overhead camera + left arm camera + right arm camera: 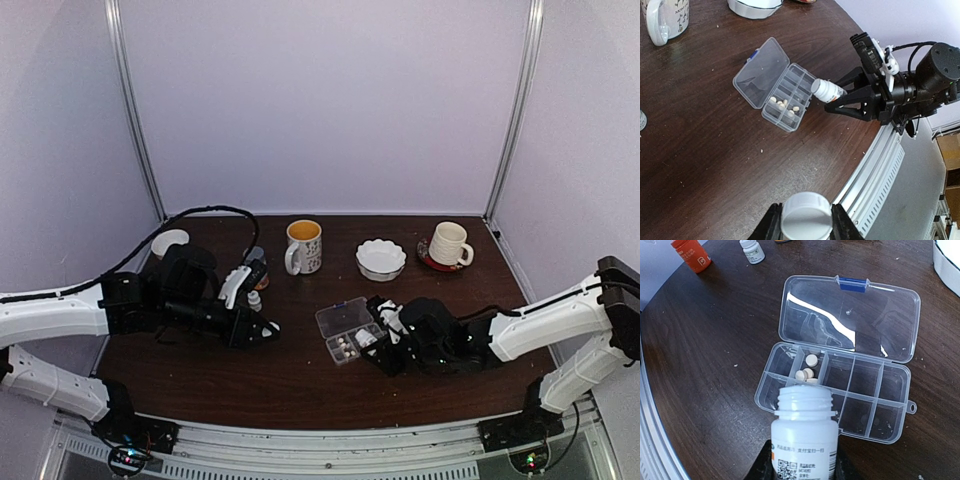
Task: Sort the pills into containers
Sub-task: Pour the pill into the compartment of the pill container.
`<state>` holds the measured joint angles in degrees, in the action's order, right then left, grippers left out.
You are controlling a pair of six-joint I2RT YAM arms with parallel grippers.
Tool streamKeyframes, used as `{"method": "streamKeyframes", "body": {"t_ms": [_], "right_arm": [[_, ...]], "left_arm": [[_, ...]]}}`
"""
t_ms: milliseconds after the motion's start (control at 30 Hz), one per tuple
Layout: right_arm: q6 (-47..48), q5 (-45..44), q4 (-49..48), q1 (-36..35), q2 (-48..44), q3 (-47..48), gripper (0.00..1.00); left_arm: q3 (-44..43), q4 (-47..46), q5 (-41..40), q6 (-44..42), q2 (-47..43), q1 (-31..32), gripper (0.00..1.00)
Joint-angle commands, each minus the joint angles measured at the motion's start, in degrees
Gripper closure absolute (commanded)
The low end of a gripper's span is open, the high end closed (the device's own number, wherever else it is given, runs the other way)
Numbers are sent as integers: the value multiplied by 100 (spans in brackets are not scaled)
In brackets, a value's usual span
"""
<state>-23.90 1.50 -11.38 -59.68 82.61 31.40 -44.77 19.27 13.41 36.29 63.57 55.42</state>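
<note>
The clear pill box (867, 375) lies open at mid-table, its lid (850, 315) folded back flat. Several pale round pills (811, 359) sit in the compartments at one end. My right gripper (802, 462) is shut on an uncapped white bottle (804, 440), tipped with its mouth over the box's near row. The left wrist view shows that bottle (827, 91) held at a slant at the box's (760, 75) edge. My left gripper (806, 225) is shut on a white bottle cap (806, 217), above the bare table left of the box (338, 318).
At the back stand a mug (303, 246), a white bowl (381, 259) and a white cup on a red saucer (449, 244). An orange bottle (690, 254) and a small white bottle (752, 250) stand left of the box. The table's metal front rail (880, 165) is close.
</note>
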Motion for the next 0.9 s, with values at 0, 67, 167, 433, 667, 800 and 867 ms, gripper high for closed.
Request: {"method": "streamKeyframes", "body": {"t_ms": [0, 67, 167, 433, 667, 800, 867], "right_arm": [[-109, 0, 580, 167, -1, 245, 100], [-122, 37, 778, 224, 25, 354, 100], [-128, 93, 1036, 276, 51, 524, 100], [-68, 278, 1346, 471, 304, 759, 100], [-73, 373, 1458, 570, 542, 947, 100], [-72, 350, 1590, 597, 559, 1040, 100], [-77, 350, 1632, 607, 532, 1067, 100]], "left_arm": [[58, -326, -136, -105, 86, -34, 100], [69, -354, -145, -112, 113, -32, 100], [101, -377, -172, -143, 145, -33, 100], [190, -468, -185, -158, 78, -31, 100], [182, -468, -147, -158, 47, -31, 100], [171, -461, -145, -173, 54, -35, 100], [175, -459, -134, -175, 44, -31, 100]]}}
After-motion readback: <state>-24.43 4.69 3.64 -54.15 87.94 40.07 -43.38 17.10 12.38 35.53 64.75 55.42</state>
